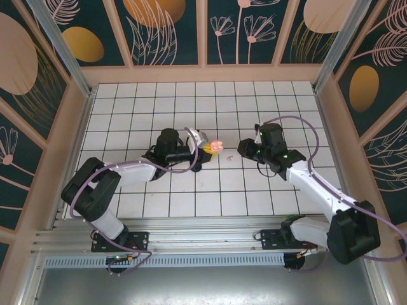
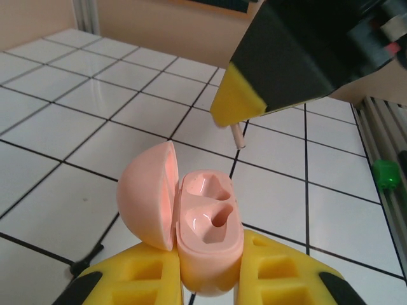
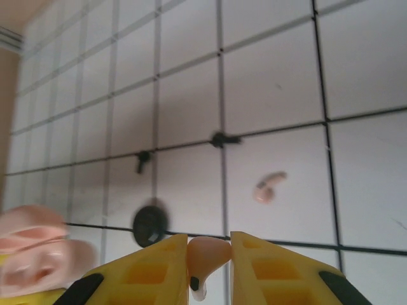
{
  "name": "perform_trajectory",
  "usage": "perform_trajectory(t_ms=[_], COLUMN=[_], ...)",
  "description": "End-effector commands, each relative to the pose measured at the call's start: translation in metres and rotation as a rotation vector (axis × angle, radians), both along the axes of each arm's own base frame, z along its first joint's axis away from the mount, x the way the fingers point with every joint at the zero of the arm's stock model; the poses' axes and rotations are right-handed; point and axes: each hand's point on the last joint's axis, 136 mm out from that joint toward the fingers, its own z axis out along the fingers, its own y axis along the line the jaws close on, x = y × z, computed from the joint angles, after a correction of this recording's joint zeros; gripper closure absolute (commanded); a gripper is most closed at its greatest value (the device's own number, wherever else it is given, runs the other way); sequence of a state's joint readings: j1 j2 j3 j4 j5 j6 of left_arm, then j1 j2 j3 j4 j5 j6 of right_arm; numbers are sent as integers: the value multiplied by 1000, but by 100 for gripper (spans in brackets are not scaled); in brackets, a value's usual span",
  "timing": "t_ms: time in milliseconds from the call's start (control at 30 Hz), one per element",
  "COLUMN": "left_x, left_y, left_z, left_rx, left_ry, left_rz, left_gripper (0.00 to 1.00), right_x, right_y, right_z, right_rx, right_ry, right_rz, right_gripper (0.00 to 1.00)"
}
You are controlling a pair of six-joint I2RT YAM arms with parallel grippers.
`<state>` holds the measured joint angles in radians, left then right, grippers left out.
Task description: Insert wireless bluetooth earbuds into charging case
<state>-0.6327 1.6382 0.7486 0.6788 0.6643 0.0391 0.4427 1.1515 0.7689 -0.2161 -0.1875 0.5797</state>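
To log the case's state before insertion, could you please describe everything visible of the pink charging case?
The charging case is glossy pale pink plastic, rounded, with its domed lid swung open to the left. Both moulded sockets look empty. The yellow fingers of the left end effector clamp its base, holding it over the tiled table.
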Motion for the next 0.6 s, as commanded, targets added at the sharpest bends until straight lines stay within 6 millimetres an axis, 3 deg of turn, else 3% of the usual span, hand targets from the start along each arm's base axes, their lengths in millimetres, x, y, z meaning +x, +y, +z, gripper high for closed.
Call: perform_trajectory(t_ms=[0, 333, 567], left_x=[4, 3, 3], left_y=[-5, -6, -6], left_z=[13, 12, 14], left_rx=[-52, -25, -30], left_ry=[-86, -162, -155], left_rz=[16, 18, 24], left_gripper=[87, 87, 87], right_x=[6, -3, -3], right_y=[6, 37, 48], right_z=[31, 67, 73], right_rx=[52, 108, 124], right_ry=[-116, -254, -288], right_rz=[-45, 24, 46], right_gripper=[79, 79, 79])
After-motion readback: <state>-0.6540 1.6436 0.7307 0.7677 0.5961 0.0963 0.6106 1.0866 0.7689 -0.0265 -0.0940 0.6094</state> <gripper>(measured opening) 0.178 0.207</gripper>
